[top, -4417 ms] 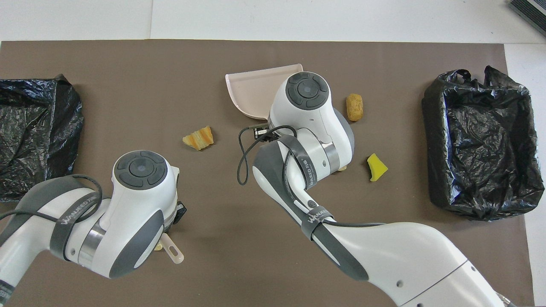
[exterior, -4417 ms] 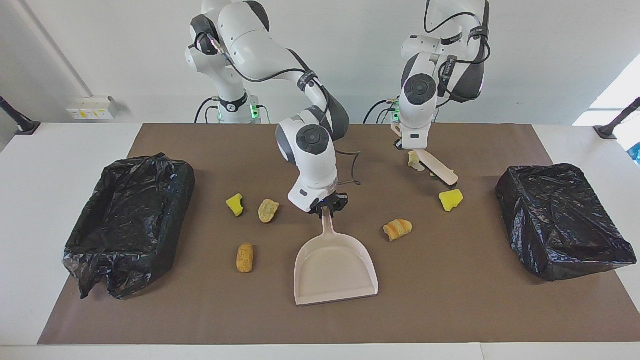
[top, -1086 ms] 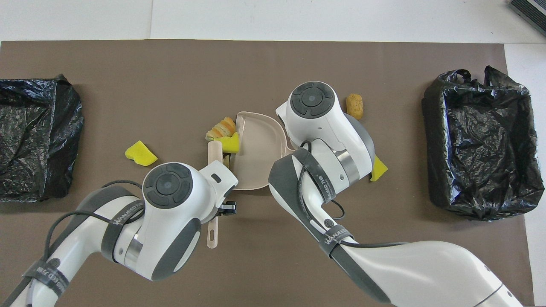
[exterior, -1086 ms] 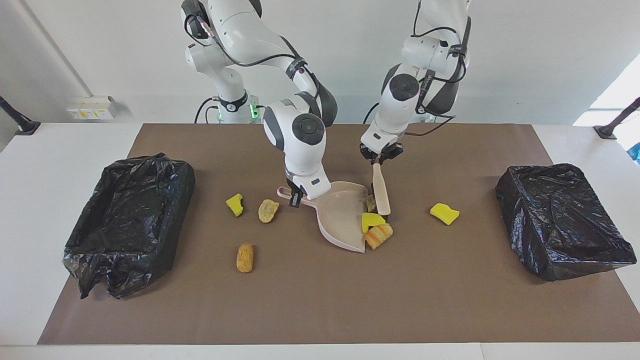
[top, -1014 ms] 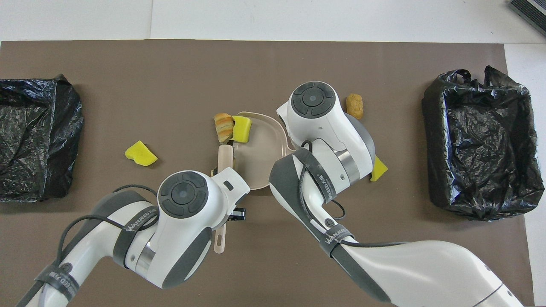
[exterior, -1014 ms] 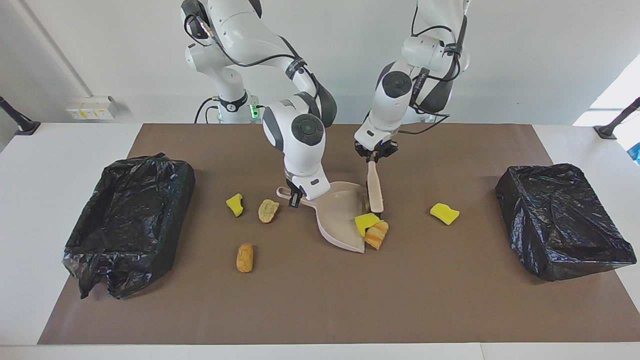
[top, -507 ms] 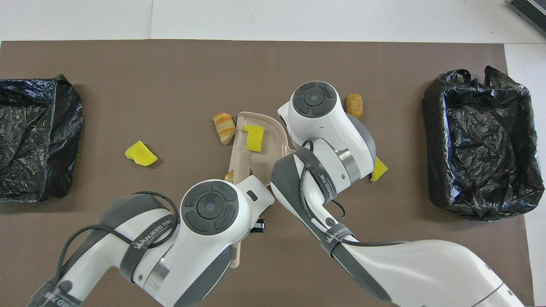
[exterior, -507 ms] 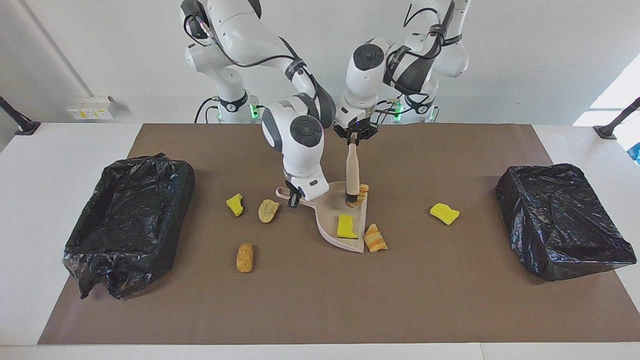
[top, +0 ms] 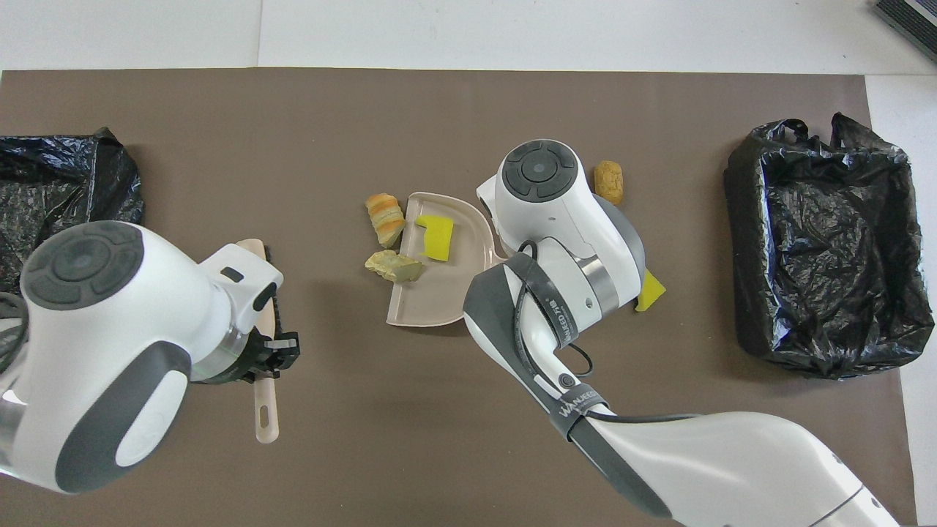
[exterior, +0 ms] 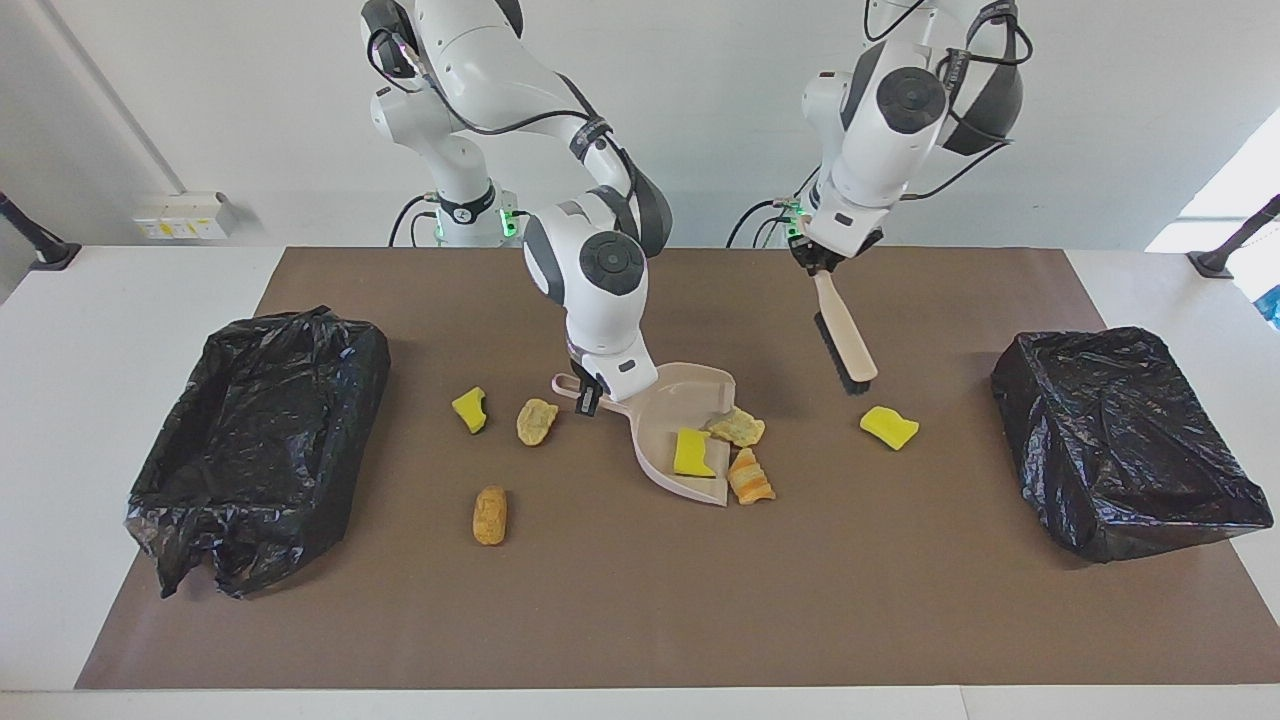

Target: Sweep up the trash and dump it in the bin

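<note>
only one piece of the trash, a yellow sponge chunk (exterior: 693,452), is seen lying in the dustpan (exterior: 668,440). a tan lump (exterior: 738,427) is perched at the dustpan's open edge, and whether it is on the lip or just off it cannot be told. an orange-striped lump (exterior: 750,477) is left on the mat just beside that same edge. another yellow chunk (exterior: 889,427) is found well apart from the dustpan toward the left arm's end, near the closed black bag (exterior: 1128,440). toward the right arm's end of the dustpan, a yellow piece (exterior: 470,409), a tan piece (exterior: 536,421) and a brown lump (exterior: 490,515) are untouched. nothing is seen in the open black bin (exterior: 255,440), so most of the sweeping and all of the dumping are judged to be left.

the right gripper (exterior: 590,393) is clamped on the dustpan's handle, wrist bent steeply down, pan tilted on the mat. the brush (exterior: 845,340) is gripped by its handle in the left gripper (exterior: 822,262), raised over the mat between the dustpan and the far yellow chunk, bristles slanted down.
</note>
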{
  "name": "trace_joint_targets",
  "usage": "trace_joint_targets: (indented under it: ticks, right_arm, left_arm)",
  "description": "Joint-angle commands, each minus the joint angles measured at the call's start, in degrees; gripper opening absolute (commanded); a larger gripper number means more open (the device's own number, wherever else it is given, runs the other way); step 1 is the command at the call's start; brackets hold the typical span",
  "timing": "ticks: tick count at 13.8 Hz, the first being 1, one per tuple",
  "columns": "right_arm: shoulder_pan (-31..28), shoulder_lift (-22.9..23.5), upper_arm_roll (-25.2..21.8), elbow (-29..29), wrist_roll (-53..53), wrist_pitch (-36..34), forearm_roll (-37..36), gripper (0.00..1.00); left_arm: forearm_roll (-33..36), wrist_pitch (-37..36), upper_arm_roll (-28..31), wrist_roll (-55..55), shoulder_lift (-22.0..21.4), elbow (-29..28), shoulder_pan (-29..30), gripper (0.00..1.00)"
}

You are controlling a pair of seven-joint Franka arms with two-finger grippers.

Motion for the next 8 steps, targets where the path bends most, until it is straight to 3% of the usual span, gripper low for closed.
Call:
trace_joint_targets:
  ticks: [1,4,8]
  right_arm:
    - [-0.6,-0.5,0.6,-0.6,0.9,-0.9,0.8,0.00]
    - [-0.6,-0.4,0.6,-0.6,1.5,-0.4,0.8,0.00]
    - [-0.6,-0.5,0.7,-0.7,1.6,-0.5,0.8,0.00]
  left_arm:
    - [4.1,4.2,-0.9,0.3,0.0,-3.7,6.6,0.00]
    - [7.7,7.4,-0.9,-0.5,2.4,-7.2,8.9,0.00]
    - [7.5,15.2,-1.2,-1.8,7.8,-7.0,9.6,0.00]
